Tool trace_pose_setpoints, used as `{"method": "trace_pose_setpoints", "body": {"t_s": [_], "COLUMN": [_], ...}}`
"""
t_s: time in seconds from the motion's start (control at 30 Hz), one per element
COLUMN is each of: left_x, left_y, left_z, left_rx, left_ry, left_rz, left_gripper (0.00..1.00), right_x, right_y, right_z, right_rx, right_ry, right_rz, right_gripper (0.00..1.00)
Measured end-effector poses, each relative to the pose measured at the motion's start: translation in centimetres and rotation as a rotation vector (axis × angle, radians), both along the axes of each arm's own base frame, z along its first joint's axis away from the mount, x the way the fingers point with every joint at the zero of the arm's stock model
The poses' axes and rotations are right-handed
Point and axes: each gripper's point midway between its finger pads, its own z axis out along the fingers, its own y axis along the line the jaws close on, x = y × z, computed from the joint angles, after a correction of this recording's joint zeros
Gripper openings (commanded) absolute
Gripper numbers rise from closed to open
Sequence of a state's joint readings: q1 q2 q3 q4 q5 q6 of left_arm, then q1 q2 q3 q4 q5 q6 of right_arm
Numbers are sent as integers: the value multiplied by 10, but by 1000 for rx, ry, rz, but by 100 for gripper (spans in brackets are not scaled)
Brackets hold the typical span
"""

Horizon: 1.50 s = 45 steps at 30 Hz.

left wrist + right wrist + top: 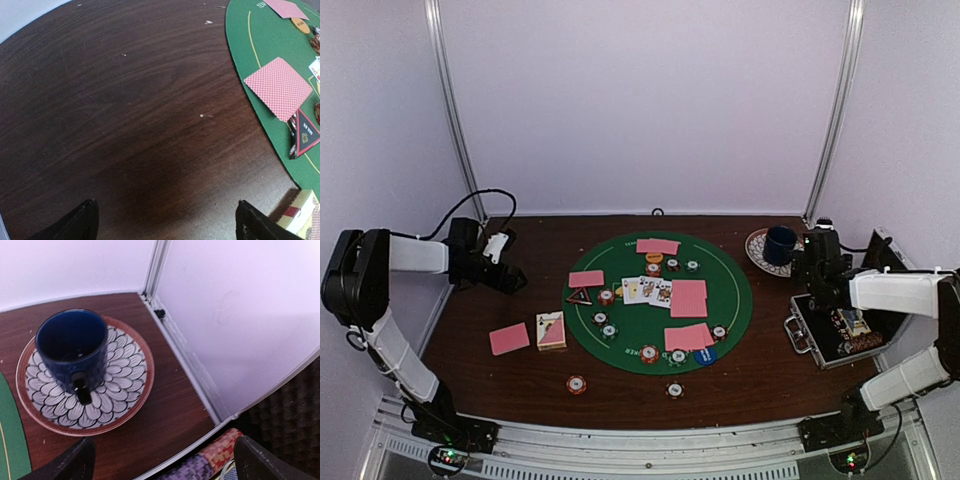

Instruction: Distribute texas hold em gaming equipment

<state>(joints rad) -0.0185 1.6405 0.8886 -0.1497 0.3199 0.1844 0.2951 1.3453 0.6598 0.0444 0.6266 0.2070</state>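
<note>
Left pincer and right pincer both spread, empty. Pink-backed cards and chips on green mat; its lettering too small to read. Dark wood counter, white walls.

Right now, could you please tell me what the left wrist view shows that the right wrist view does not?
Only the left wrist view shows pink-backed playing cards, a red-edged black triangle marker and a round orange button. Only the right wrist view shows a dark blue mug standing on a petal-patterned plate. Both show the dark brown wooden table, an edge of the round green felt mat, and an open, empty gripper: the left gripper and the right gripper.
</note>
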Motion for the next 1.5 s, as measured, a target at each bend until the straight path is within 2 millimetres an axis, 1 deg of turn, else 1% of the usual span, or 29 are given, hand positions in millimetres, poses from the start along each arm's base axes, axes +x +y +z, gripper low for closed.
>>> {"method": "trace_pose_setpoints", "body": {"t_s": [0.03,0.1,0.13,0.2,0.27,0.33,0.4,0.47,0.53,0.6,0.73,0.87,0.93,1.03,1.1,1.17,1.2,1.27,1.37,1.5], "left_x": [3,12,16,22,17,6,-1,-3,-3,-1,6,7,2,-13,-30,-38,-37,-31,-25,-23], "left_y": [0,2,3,7,10,14,17,21,26,31,38,41,42,43,41,39,39,40,40,40], "left_z": [-2,-2,0,2,-5,-20,-28,-30,-25,-18,-8,-1,-1,-3,-15,-23,-22,-12,-2,2], "left_rx": [-7,-19,-26,-35,-40,-36,-31,-24,-14,-8,2,5,2,-3,-9,-10,-10,-12,-16,-17], "left_ry": [-2,-27,-45,-98,-125,-108,-100,-114,-153,-193,-244,-290,-311,-367,-373,-356,-362,-402,-439,-456], "left_rz": [12,35,45,65,83,103,122,150,184,216,252,274,278,283,273,263,263,268,270,271], "left_gripper": [98,98,98,98,98,97,97,98,98,97,98,97,98,98,98,98,98,98,98,97], "right_x": [0,-3,-4,-8,-12,-15,-14,-7,0,5,7,12,15,20,21,21,22,22,22,22], "right_y": [-7,-18,-23,-33,-38,-41,-40,-38,-35,-28,-20,-17,-18,-22,-22,-21,-21,-20,-20,-20], "right_z": [6,12,11,3,-5,-12,-14,-12,-12,-16,-17,-28,-25,-20,-19,-20,-20,-20,-20,-20], "right_rx": [-11,-37,-50,-71,-81,-88,-85,-78,-78,-77,-57,-57,-51,-44,-40,-36,-35,-34,-33,-34], "right_ry": [-43,-103,-120,-132,-141,-159,-183,-223,-252,-255,-291,-268,-277,-292,-296,-294,-294,-295,-295,-295], "right_rz": [-13,-33,-41,-57,-63,-53,-37,-18,3,50,124,160,163,157,160,164,166,169,170,170], "right_gripper": [99,99,99,99,100,100,100,99,100,99,99,99,99,100,100,100,100,100,100,100]}}
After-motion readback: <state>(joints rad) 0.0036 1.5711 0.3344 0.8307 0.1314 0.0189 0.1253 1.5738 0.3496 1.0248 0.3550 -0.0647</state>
